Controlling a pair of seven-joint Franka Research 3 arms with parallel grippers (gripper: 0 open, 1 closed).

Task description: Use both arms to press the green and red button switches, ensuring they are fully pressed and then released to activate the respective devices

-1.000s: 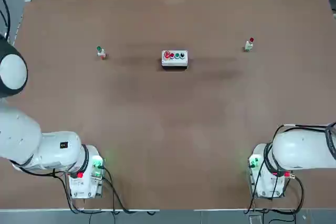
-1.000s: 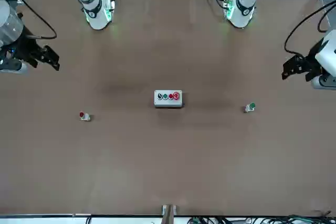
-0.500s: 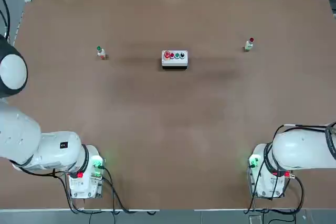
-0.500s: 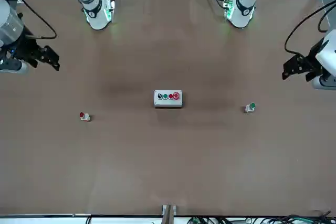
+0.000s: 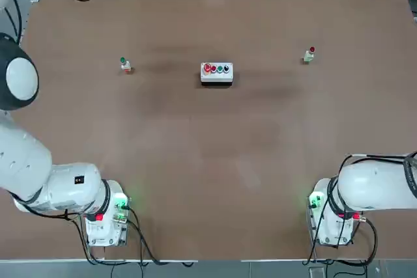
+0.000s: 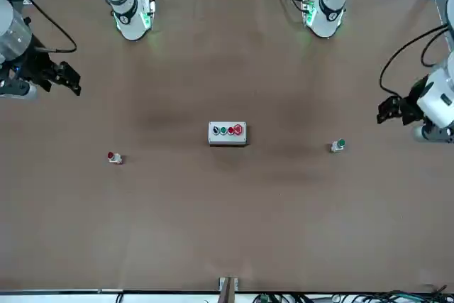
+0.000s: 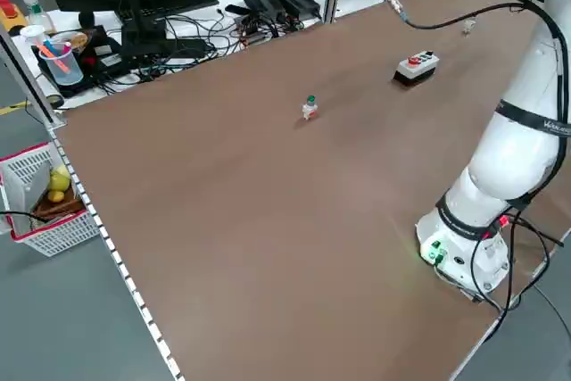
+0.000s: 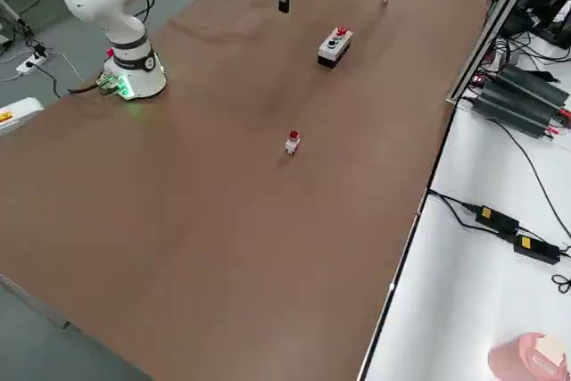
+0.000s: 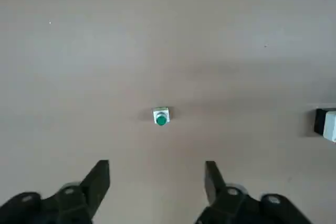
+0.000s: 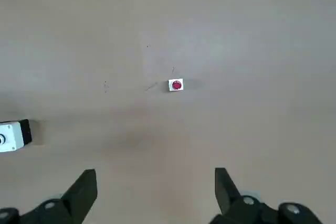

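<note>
Green-capped switch (image 5: 125,64) stands upright in the upper left of the top view, well apart from the red-capped switch (image 5: 309,55) in the upper right; between them, near the centre, sits a white box with a row of buttons (image 5: 217,72). All 3 rest on the brown table (image 5: 215,161). In the front view the left gripper (image 6: 389,110) hangs at the right edge of the frame, above and to the right of the green-capped switch (image 6: 338,146), not touching it. Its wrist view shows 2 dark fingers (image 9: 97,179) spread apart with nothing between them, the green cap (image 9: 161,117) lying beyond the gap. The right gripper (image 6: 62,79) is at the left edge of the front view, well above the red-capped switch (image 6: 113,157); its fingers (image 10: 84,186) stand wide and hold nothing
</note>
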